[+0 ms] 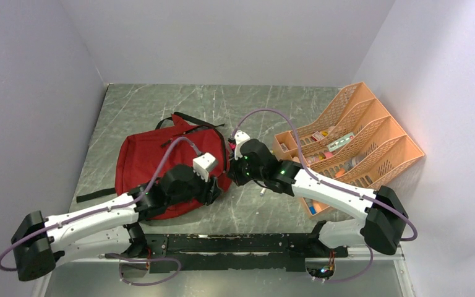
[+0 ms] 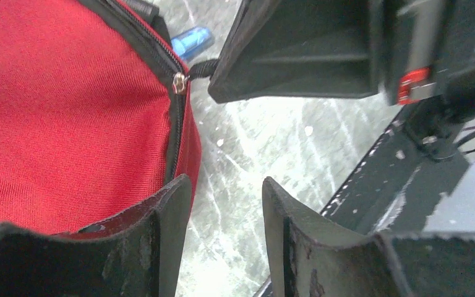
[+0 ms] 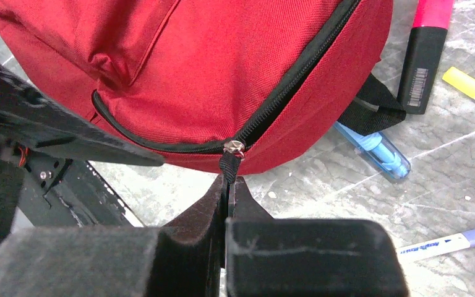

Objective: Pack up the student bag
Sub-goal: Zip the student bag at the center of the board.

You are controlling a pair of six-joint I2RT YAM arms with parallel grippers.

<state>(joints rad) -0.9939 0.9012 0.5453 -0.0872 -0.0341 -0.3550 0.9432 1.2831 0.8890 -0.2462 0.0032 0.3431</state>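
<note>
Although the top view shows only that the student bag (image 1: 154, 164) lies on the desk (image 1: 272, 105) left of an orange organiser (image 1: 371, 133), with both arms reaching to its right edge, the wrist views give the detail. From the right wrist, the right gripper (image 3: 227, 189) is closed on the black zipper pull (image 3: 229, 166) just below the silver slider (image 3: 234, 146). Near the bag lie a pink highlighter (image 3: 425, 49) with a barcode on its black body, a yellow-and-white stick (image 3: 470, 86), a blue pen (image 3: 374, 151) beside a black strap (image 3: 371, 110), and a white-and-purple pen (image 3: 448, 243) whose print is too small to read. From the left wrist, the left gripper (image 2: 226, 213) is open, its jaws apart over bare desk, with one finger (image 2: 170, 229) just beside the bag's red fabric.
</note>
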